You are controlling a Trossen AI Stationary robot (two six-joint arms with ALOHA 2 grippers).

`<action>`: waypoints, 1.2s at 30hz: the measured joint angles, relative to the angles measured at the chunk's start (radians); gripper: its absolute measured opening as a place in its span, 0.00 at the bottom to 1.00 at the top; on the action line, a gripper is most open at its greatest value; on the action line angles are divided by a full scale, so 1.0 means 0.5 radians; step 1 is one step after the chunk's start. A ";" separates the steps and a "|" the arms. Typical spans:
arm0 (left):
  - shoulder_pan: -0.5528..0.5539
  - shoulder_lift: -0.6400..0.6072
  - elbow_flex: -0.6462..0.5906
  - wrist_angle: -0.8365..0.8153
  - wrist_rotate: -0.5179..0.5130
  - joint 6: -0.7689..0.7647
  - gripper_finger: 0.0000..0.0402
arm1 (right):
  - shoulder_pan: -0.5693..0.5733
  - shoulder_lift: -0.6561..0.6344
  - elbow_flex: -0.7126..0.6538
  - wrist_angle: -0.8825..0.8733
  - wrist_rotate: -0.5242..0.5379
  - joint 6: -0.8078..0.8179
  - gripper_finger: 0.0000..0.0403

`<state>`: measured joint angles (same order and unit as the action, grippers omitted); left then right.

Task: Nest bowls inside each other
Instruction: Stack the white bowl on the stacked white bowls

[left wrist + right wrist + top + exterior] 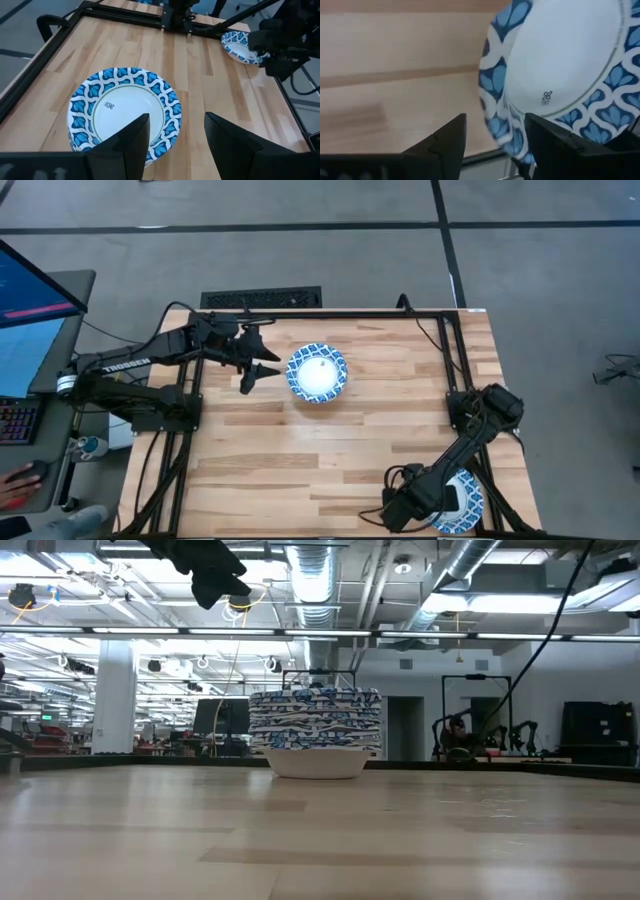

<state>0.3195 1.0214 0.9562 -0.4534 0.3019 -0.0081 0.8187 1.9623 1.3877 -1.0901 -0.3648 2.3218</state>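
**Q:** Where, exactly, did each arm stand?

**A:** The left gripper (262, 367) hung above the pale wooden table (330, 450), its arm reaching in from the left edge, wrist level, dark fingers (131, 140) spread apart and holding nothing. It sat just beside the nested stack of round blue-and-white lattice-rimmed paper bowls (318, 373), apart from it.

**Q:** And the right arm?

**A:** It was folded back toward the table's near right corner, elbow bent. The right gripper (495, 142) pointed down over a single bowl of the same pattern at that corner. Its fingers stood parted beside the rim; no grasp was visible.

**Q:** How did the stack appear at table height?

**A:** Upright, many rims layered.
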 joint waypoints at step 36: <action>0.000 -0.001 0.000 0.145 -0.003 -0.083 0.45 | -0.109 0.081 0.081 -0.178 0.252 -0.762 0.01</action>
<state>0.3195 1.0210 0.9562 -0.3807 0.3004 -0.0496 0.7641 2.0029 1.4280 -1.1792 -0.2390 1.9409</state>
